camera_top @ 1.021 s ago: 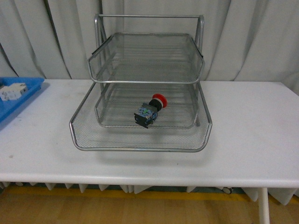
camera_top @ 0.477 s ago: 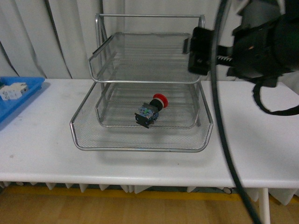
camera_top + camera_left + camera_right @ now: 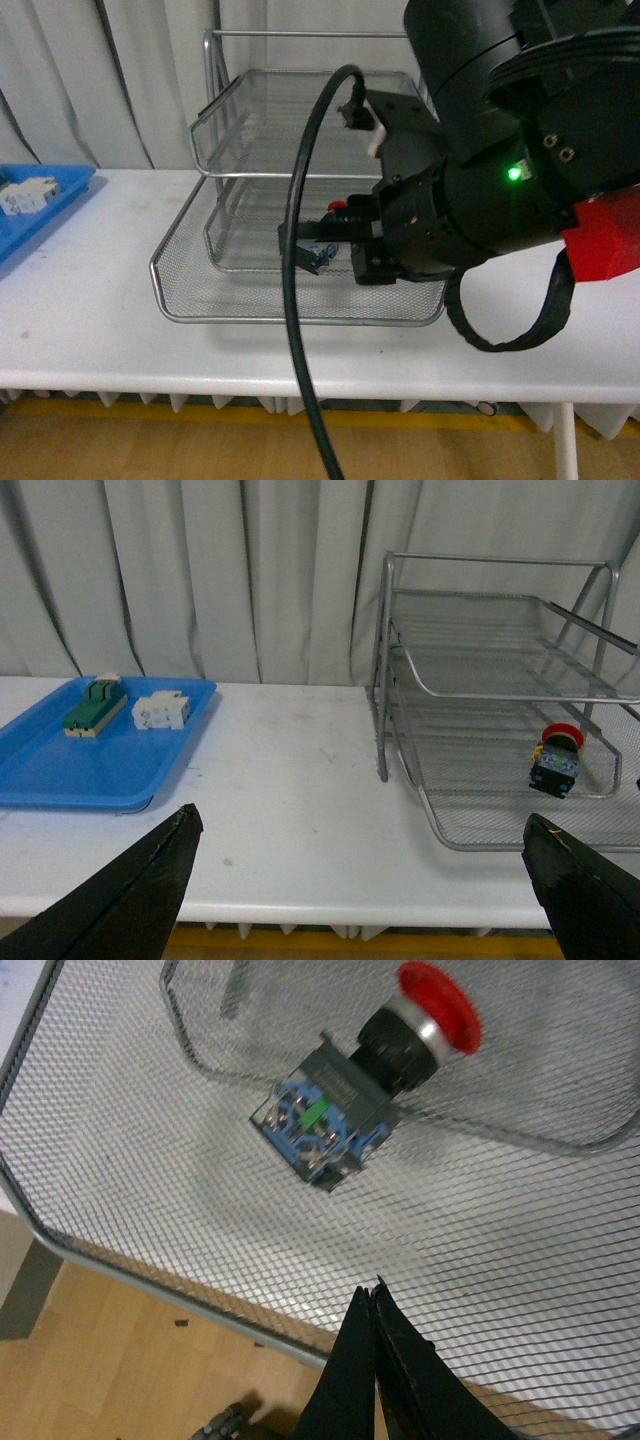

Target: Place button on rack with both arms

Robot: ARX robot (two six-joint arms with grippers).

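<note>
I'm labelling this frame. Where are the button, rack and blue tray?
button (image 3: 385, 1050), right wrist view, black collar under the red cap.
rack (image 3: 490, 815), left wrist view, bare mesh of the bottom shelf.
blue tray (image 3: 60, 765), left wrist view, bare floor.

The rack (image 3: 250, 150) stands centred on the table (image 3: 80, 300) near its back edge, the button (image 3: 556, 762) inside it; the tray (image 3: 60, 770) lies at the left edge.

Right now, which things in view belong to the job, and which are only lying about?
Belong to the job: the button; the rack, which holds it; the right hand, shut and empty; the left hand, open.
Lying about: the blue tray; the white block and the green-topped block in it.
</note>
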